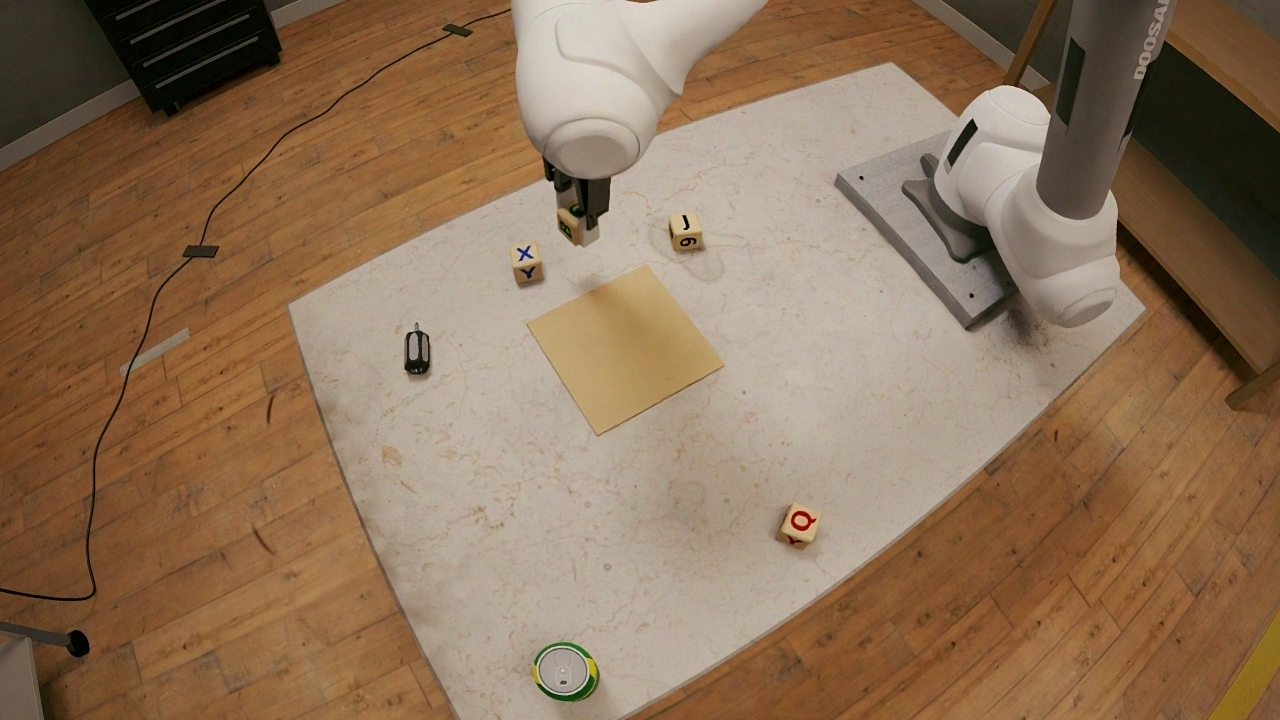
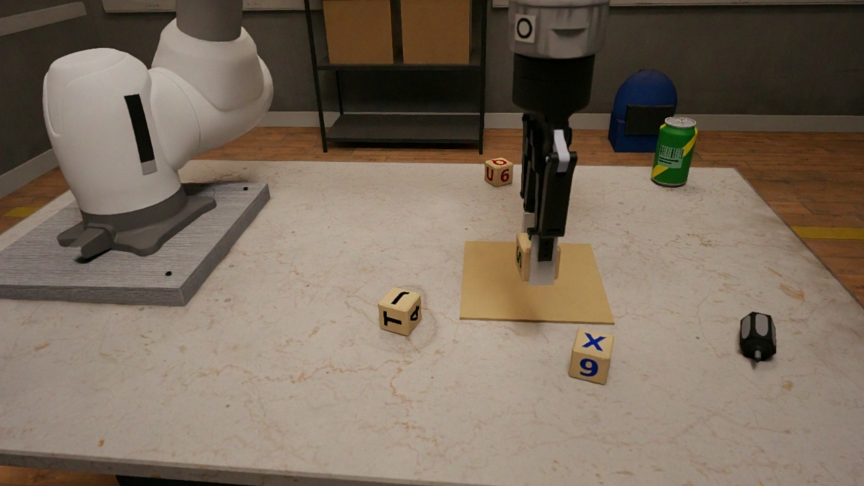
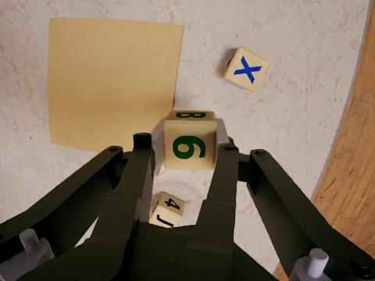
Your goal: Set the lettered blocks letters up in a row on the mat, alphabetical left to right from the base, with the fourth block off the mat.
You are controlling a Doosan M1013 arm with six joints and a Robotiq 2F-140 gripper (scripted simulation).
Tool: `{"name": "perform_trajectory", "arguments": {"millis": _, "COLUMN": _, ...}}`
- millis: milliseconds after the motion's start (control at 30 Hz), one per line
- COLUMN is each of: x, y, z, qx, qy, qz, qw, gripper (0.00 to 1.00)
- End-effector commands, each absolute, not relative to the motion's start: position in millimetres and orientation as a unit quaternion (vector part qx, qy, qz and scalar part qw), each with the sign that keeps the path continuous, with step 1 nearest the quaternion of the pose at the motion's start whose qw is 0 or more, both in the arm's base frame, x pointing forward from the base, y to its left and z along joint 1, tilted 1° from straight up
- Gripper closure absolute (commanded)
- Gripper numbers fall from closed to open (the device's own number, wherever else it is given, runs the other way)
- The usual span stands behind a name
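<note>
My gripper [image 1: 580, 227] [image 2: 535, 256] [image 3: 192, 131] is shut on the green-lettered block [image 1: 567, 224] [image 2: 523, 258] [image 3: 190, 161], which has a 6 on top and a B on one side. It holds the block in the air near the mat's edge. The tan mat [image 1: 626, 385] [image 2: 486, 295] [image 3: 109, 70] bears no block. The blue X block [image 1: 526, 263] [image 2: 591, 357] [image 3: 247, 70] and the black J block [image 1: 685, 232] [image 2: 399, 311] [image 3: 168, 210] lie on the table off the mat, letters up. The red Q block [image 1: 798, 525] [image 2: 498, 173] lies farther off, Q up.
A black and grey screwdriver [image 1: 417, 351] [image 2: 757, 335] lies on the table beyond the X block. A green can [image 1: 565, 671] [image 2: 673, 152] stands near a table edge. The robot's grey base plate [image 1: 895, 214] [image 2: 150, 277] is on the table.
</note>
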State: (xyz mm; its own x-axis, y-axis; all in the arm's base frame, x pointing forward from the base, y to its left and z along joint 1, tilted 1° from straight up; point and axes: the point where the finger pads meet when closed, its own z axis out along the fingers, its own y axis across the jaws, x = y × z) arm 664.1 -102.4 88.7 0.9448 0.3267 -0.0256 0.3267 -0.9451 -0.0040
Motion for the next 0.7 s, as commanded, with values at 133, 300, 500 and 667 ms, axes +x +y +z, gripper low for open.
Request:
{"name": "perform_trajectory", "arguments": {"millis": 133, "x": 657.6, "y": -152.6, "z": 89.0, "qx": 0.996, "qy": 0.087, "qz": -0.013, "qw": 0.002, "gripper": 0.69}}
{"name": "perform_trajectory", "arguments": {"millis": 300, "x": 657.6, "y": -152.6, "z": 89.0, "qx": 0.996, "qy": 0.087, "qz": -0.013, "qw": 0.002, "gripper": 0.69}}
{"name": "perform_trajectory", "arguments": {"millis": 500, "x": 657.6, "y": -152.6, "z": 88.8, "qx": 0.996, "qy": 0.087, "qz": -0.013, "qw": 0.002, "gripper": 0.69}}
{"name": "perform_trajectory", "arguments": {"millis": 667, "x": 657.5, "y": -152.6, "z": 83.3, "qx": 0.996, "qy": 0.087, "qz": -0.013, "qw": 0.002, "gripper": 0.69}}
